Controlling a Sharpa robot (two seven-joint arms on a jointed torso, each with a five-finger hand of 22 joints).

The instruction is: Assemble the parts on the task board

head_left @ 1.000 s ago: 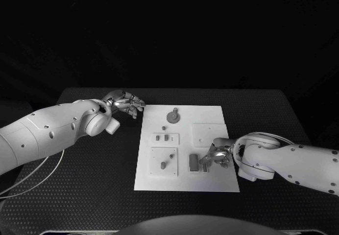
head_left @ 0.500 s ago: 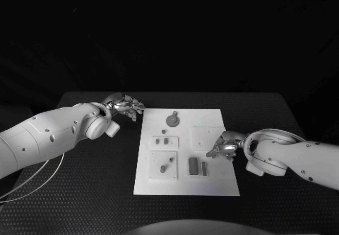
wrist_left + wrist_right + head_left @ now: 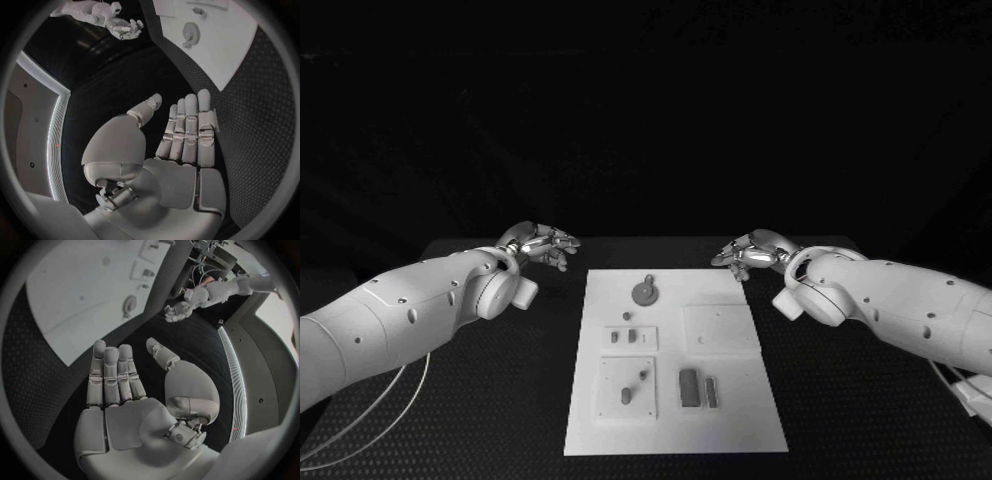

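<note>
Looking down from the head camera, you have one white task board (image 3: 678,400) lying lengthwise in the lower middle of the frame on the black table (image 3: 473,400), with both hands parked off it near its far corners. Your left hand (image 3: 542,243) sits at middle left, just beyond the board's upper left corner, and your right hand (image 3: 750,252) sits at middle right, just past the upper right corner; the two are well apart. In each wrist view the fingers stretch out straight side by side with the thumb set off to one side, and neither palm has anything in it. On the board you can count one round part with a stem (image 3: 646,291) near the top, one small stud (image 3: 632,318) below it, two short parts (image 3: 627,337) side by side on a raised square at mid left, two small parts (image 3: 635,385) on a larger raised plate at lower left, and two upright bars (image 3: 698,389) standing close together at lower middle. One plain raised square (image 3: 720,328) occupies the right side of the board.
</note>
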